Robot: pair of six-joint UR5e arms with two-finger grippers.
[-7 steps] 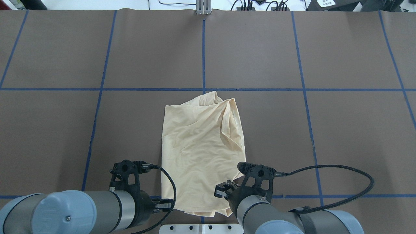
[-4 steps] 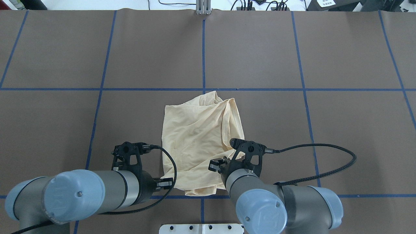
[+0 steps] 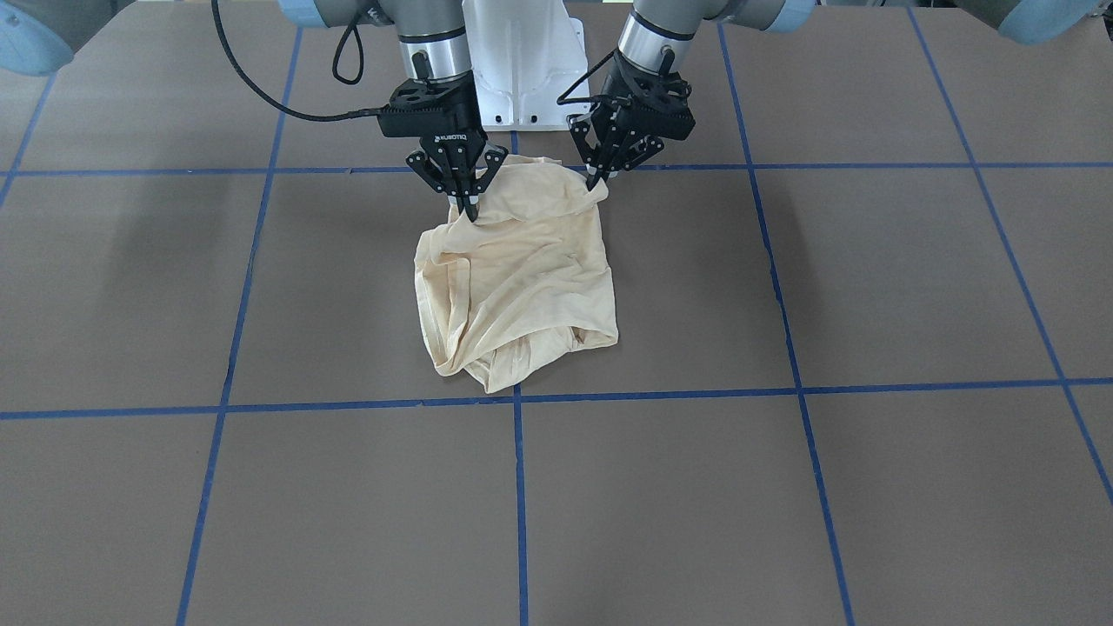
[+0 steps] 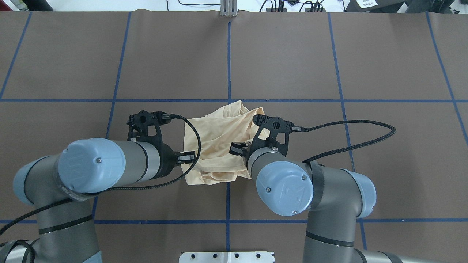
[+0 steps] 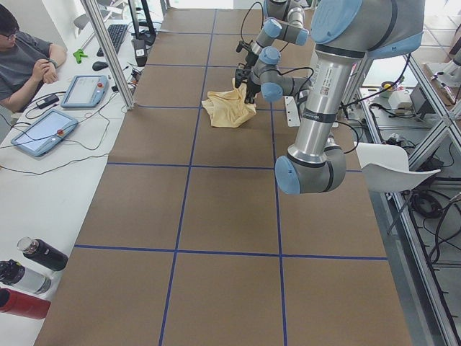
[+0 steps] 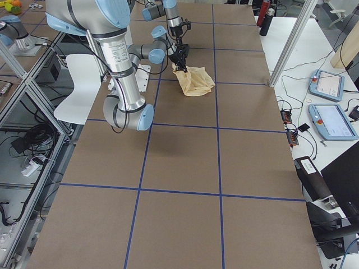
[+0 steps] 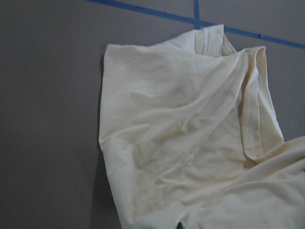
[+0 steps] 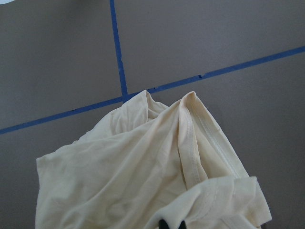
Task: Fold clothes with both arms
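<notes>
Cream shirt (image 3: 522,278) bunched on brown table (image 3: 783,487) | left end effector (image 3: 596,181), right end effector (image 3: 470,211): clamped on shirt | white base (image 3: 522,69) nearby

Brown table (image 4: 402,54) with blue tape grid (image 4: 229,54)

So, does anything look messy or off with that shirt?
Yes: the shirt is lopsided. Its end away from the robot is bunched, with layers poking out unevenly, and wrinkles run diagonally across it. The left gripper and right gripper pinch the other end.
</notes>
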